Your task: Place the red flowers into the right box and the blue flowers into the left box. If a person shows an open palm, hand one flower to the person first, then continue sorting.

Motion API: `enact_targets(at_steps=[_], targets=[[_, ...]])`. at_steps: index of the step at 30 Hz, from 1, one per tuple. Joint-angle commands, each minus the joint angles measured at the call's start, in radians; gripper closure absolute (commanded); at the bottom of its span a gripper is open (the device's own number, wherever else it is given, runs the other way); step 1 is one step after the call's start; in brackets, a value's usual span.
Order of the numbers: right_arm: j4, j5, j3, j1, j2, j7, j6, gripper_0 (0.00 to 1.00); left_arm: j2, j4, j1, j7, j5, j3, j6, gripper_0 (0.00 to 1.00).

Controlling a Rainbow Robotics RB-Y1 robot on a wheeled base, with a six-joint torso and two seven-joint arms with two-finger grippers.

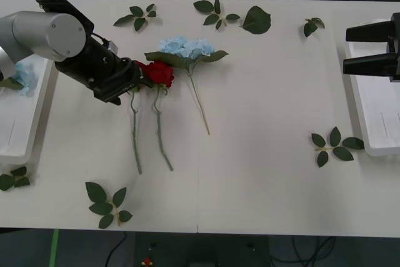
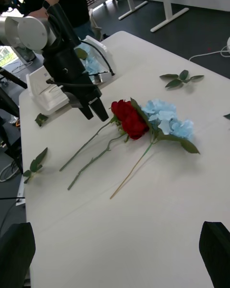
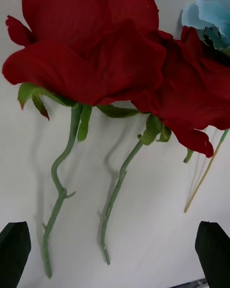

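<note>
Two red flowers (image 1: 160, 73) lie side by side at mid-left of the table, stems pointing toward the front edge; their blooms (image 3: 91, 43) loom close in the left wrist view. A blue flower (image 1: 186, 47) lies just right of them, its leaf touching the red blooms. My left gripper (image 1: 136, 79) hovers open right beside the left rose, nothing held. Another blue flower (image 1: 25, 74) rests in the left box (image 1: 15, 136). My right gripper (image 1: 369, 48) stands open over the right box (image 1: 378, 117), far from the flowers (image 2: 128, 119).
Loose green leaf sprigs are scattered about: along the back (image 1: 139, 15) (image 1: 217, 14) (image 1: 256, 20) (image 1: 312, 25), at the right (image 1: 334, 145), and near the front left (image 1: 106, 204) (image 1: 12, 179). Bare tabletop stretches between the flowers and the right box.
</note>
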Motion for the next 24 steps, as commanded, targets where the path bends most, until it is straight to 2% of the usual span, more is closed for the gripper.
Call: enact_targets(at_steps=[1, 9, 24], targets=[[-0.048, -0.05, -0.018, 0.041, -0.074, -0.007, 0.01, 0.0, 0.046, -0.021, 0.007, -0.04, 0.007, -0.112, -0.136, 0.0], [-0.052, -0.066, -0.019, 0.05, -0.098, -0.007, 0.049, 0.0, 0.045, -0.003, 0.007, -0.048, -0.007, -0.232, -0.266, 0.0], [-0.049, -0.079, -0.021, 0.049, -0.097, -0.007, 0.053, 0.0, 0.045, 0.031, 0.007, -0.081, -0.055, -0.292, -0.309, 0.0]])
